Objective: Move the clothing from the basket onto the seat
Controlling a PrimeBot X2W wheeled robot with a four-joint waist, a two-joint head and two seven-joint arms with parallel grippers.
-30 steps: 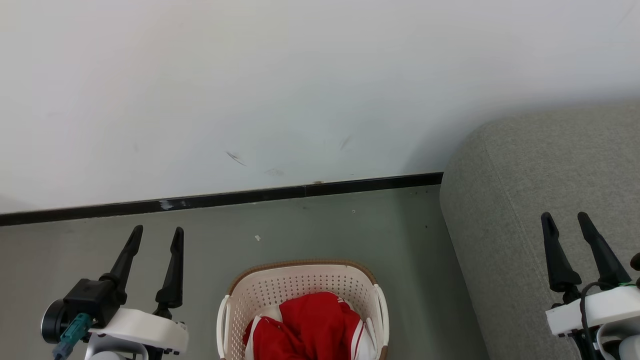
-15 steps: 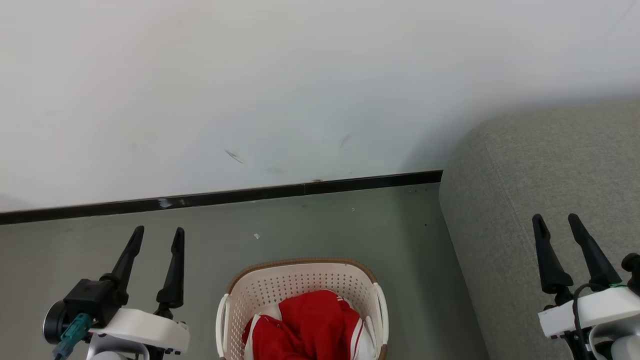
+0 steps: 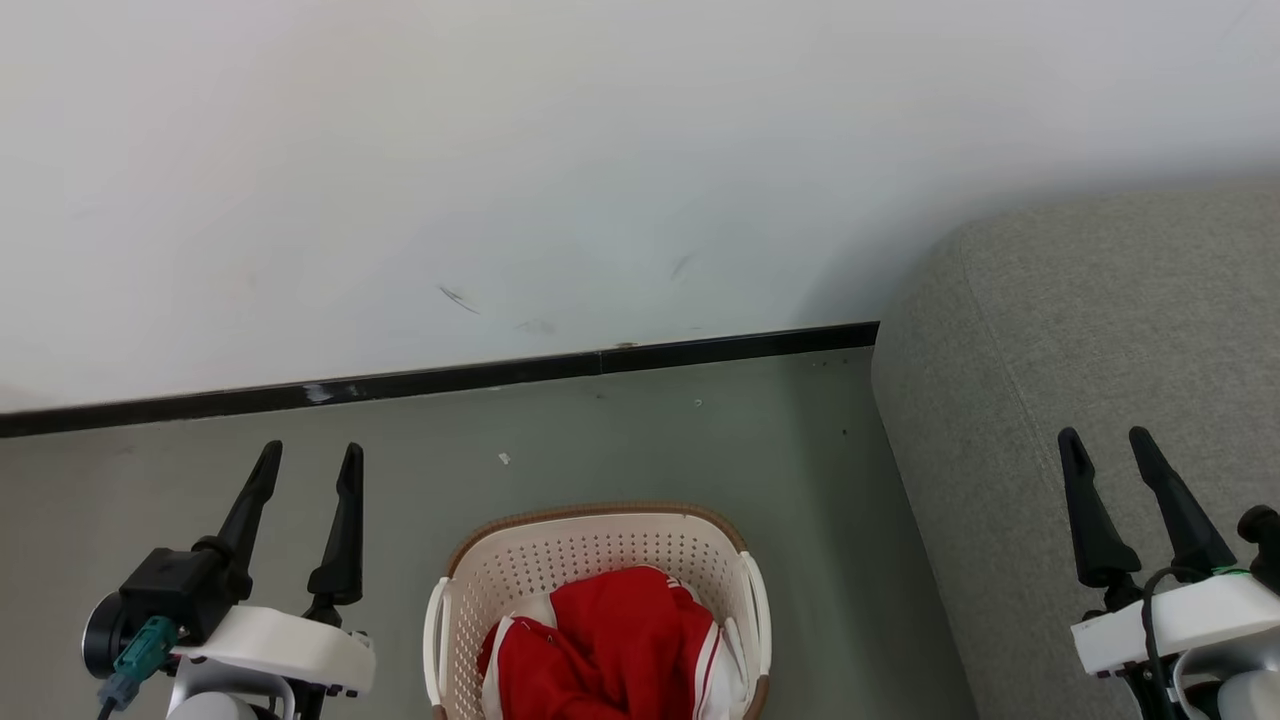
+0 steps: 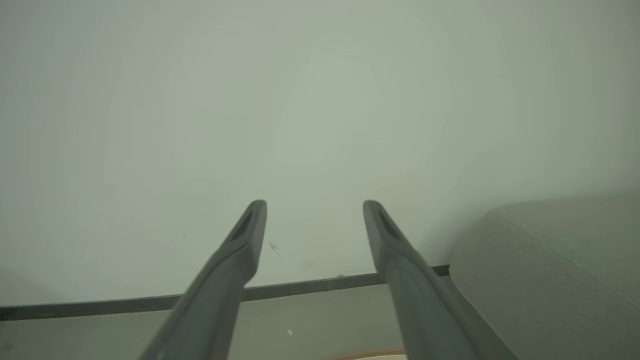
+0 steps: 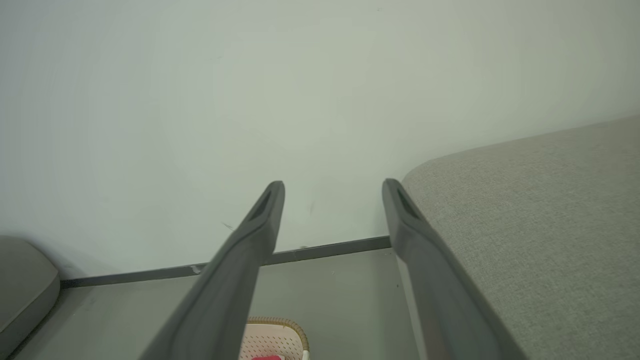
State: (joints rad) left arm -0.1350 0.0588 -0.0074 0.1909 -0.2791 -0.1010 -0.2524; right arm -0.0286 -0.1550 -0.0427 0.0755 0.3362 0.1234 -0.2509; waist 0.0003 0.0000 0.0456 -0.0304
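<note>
Red clothing (image 3: 600, 650) with white stripes lies bunched inside the cream perforated basket (image 3: 590, 545), which stands on the floor at the bottom centre of the head view; its brown rim (image 5: 280, 322) and a bit of red (image 5: 265, 357) show in the right wrist view. The grey-green seat (image 3: 1080, 340) rises at the right, also seen as the seat (image 5: 540, 210) and the seat (image 4: 565, 260) in the wrist views. My left gripper (image 3: 308, 457) is open, left of the basket. My right gripper (image 3: 1106, 442) is open in front of the seat. Both hold nothing.
A white wall (image 3: 500, 150) with a black skirting strip (image 3: 440, 378) stands behind the basket. Grey floor (image 3: 640, 440) lies between wall, basket and seat. Another grey cushion corner (image 5: 22, 280) shows at the far left of the right wrist view.
The whole head picture has shifted slightly up and left, so the camera has moved. My right gripper has drifted a little to the left. Both grippers stay open.
</note>
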